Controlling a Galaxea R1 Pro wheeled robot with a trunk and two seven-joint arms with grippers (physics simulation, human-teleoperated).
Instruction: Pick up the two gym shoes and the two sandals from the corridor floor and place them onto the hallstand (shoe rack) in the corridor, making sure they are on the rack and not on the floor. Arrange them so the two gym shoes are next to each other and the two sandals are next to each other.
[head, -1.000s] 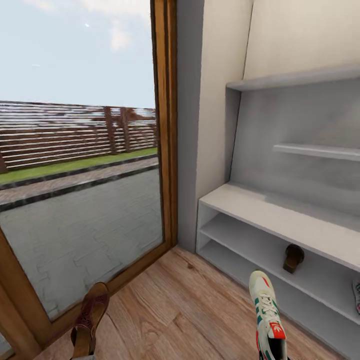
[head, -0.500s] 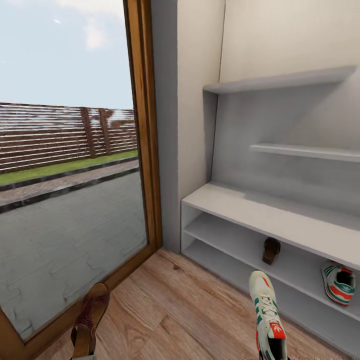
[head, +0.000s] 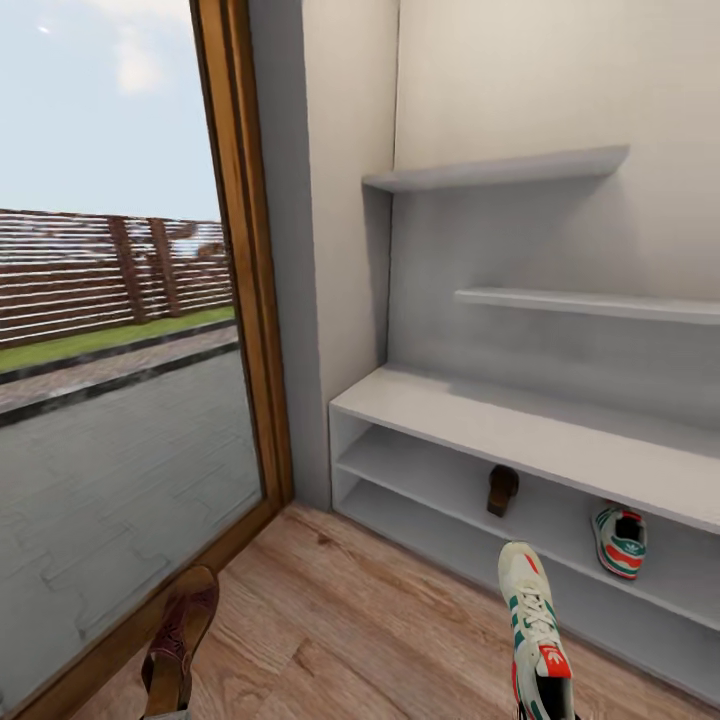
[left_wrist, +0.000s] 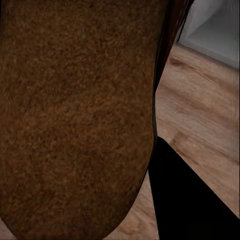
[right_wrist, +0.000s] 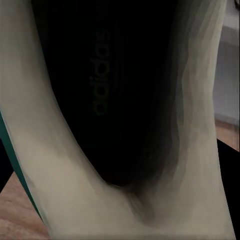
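A brown sandal (head: 178, 640) hangs low at the left over the corridor floor (head: 350, 620), held by my left gripper. Its sole (left_wrist: 75, 120) is close in the left wrist view, with one dark finger (left_wrist: 190, 200) beside it. A white gym shoe (head: 535, 630) with green stripes hangs low at the right, held by my right gripper. Its dark insole (right_wrist: 105, 90) shows in the right wrist view, with a dark finger (right_wrist: 229, 170) at its side. The grey hallstand (head: 520, 430) stands ahead on the right. On its upper open shelf sit the other sandal (head: 502, 490) and the other gym shoe (head: 620, 540), a gap apart.
A tall glass door with a wooden frame (head: 240, 300) closes the left side. A grey wall corner (head: 300, 300) stands between it and the rack. Two thin grey wall shelves (head: 500, 170) (head: 600, 303) hang above the rack. Wood floor lies between me and the rack.
The camera has turned right: door and rack slid left in the picture, and the gym shoe on the shelf came fully into view. Both held shoes keep their place in the picture.
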